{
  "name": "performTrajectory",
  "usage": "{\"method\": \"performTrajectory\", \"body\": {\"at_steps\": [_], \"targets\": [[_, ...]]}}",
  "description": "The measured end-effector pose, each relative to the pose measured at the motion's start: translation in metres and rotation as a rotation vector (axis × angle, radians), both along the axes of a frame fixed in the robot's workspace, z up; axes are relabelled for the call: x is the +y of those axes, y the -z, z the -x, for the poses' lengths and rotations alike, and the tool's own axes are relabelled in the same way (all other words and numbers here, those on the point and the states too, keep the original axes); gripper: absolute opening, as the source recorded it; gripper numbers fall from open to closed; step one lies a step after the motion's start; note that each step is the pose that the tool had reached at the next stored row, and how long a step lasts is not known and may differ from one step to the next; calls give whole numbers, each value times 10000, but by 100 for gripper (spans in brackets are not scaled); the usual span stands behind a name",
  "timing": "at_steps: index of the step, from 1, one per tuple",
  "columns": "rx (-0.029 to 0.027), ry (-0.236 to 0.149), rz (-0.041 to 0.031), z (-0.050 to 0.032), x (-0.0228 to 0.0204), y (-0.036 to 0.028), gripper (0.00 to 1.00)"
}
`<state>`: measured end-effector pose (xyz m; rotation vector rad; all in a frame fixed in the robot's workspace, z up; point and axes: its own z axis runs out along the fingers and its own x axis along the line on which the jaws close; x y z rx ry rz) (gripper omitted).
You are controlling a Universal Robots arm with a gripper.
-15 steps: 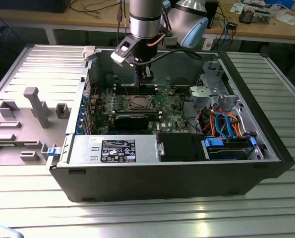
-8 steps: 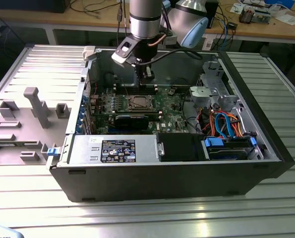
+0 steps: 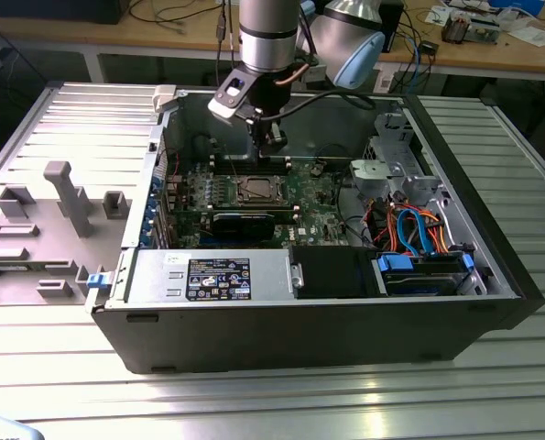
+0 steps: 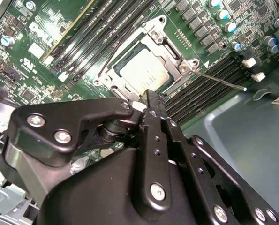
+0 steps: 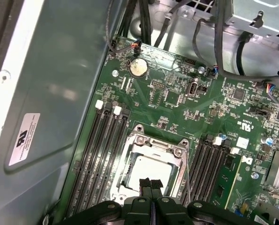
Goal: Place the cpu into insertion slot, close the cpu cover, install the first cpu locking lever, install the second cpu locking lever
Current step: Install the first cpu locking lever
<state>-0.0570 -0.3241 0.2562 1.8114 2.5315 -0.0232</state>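
— Where's the cpu [image 5: 151,168]?
— In the insertion slot [image 5: 125,180], a dull silvery-grey square framed by the cpu cover [image 5: 155,144].
— And the fingers [image 5: 146,184]?
— Clenched together, grasping nothing, just above it.

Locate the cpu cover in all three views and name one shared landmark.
Exterior view: the cpu cover lies mid-motherboard, directly below the gripper.
First wrist view: cpu cover just beyond the gripper, between memory slots.
Second wrist view: cpu cover beyond the gripper, beside memory slots.
Shared landmark: the memory slots flanking it.
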Motion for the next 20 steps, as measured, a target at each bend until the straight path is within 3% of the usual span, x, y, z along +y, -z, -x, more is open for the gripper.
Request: {"method": "performTrajectory", "body": {"at_steps": [20], "targets": [[-1, -882, -1, 0, 0, 0, 11]]}}
